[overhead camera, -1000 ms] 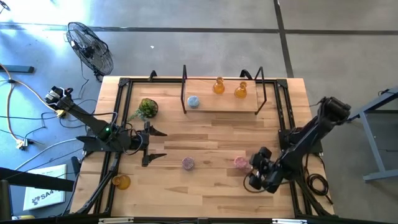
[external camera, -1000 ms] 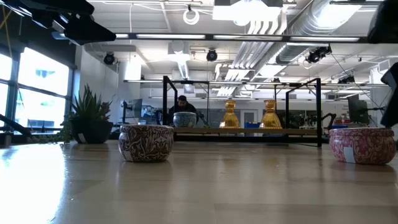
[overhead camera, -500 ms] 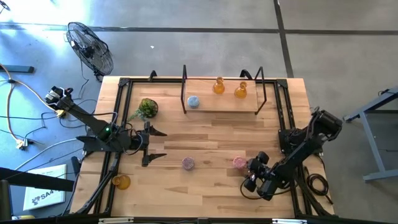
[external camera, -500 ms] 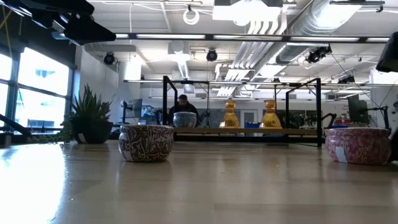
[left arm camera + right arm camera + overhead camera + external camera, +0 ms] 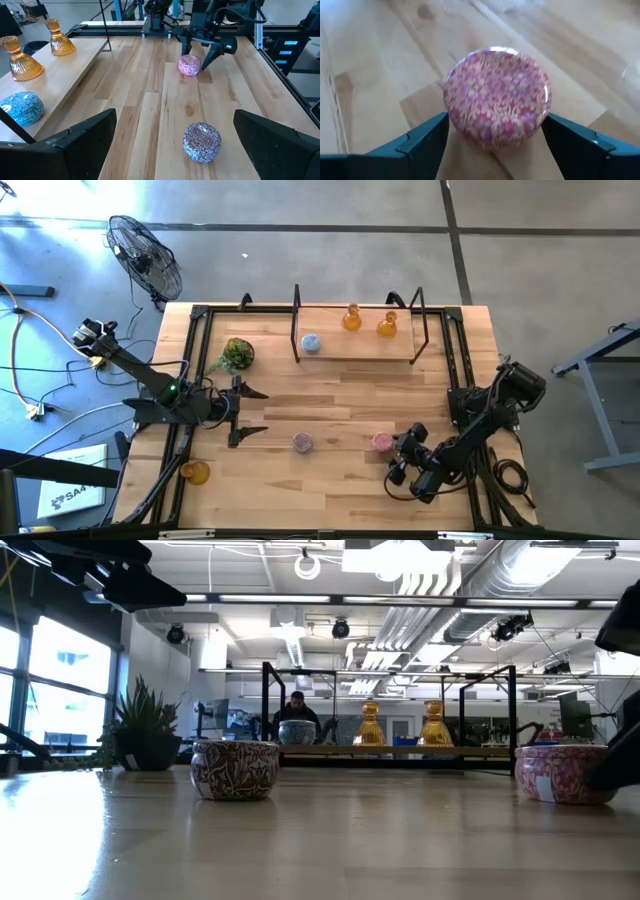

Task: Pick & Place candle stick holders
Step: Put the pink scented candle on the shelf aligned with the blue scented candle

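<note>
Straddling the short round pink patterned glass holder [image 5: 496,97], the right gripper [image 5: 492,137] has fingers spread wide either side, not yet pinching it.

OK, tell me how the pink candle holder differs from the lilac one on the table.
The pink holder sits between the open fingers of the right pincer; the lilac holder stands free, with no pincer around it. The pink holder lies nearer the table's right edge, the lilac one nearer the middle. The colours differ: pink against lilac. Both are short, round, patterned glass pieces standing on the bare wood.
</note>
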Motion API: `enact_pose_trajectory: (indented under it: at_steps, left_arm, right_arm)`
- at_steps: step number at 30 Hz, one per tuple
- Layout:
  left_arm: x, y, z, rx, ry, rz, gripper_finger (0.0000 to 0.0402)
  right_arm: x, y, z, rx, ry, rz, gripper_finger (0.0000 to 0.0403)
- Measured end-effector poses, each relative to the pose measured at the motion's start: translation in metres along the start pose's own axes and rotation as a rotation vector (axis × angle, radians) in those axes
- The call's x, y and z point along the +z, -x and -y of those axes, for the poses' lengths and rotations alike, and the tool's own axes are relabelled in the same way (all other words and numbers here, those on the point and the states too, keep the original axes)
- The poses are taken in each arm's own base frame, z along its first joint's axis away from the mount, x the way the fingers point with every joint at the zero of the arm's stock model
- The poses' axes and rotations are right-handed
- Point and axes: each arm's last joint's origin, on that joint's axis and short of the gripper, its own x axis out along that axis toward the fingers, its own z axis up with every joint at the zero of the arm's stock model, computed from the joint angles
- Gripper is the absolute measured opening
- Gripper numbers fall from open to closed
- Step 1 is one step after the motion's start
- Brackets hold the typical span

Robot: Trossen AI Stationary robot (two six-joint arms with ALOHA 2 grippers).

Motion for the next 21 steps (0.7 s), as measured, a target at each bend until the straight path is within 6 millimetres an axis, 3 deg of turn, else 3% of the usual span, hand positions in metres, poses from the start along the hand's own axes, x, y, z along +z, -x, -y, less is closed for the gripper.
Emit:
enact_pose_trajectory:
  at_steps: [21]
  left_arm:
    - [0.0, 0.0, 0.0, 0.0, 0.001, 0.0, 0.0397]
  right_arm:
    - [0.018, -0.019, 0.005, -0.078, 0.085, 0.054, 0.0311]
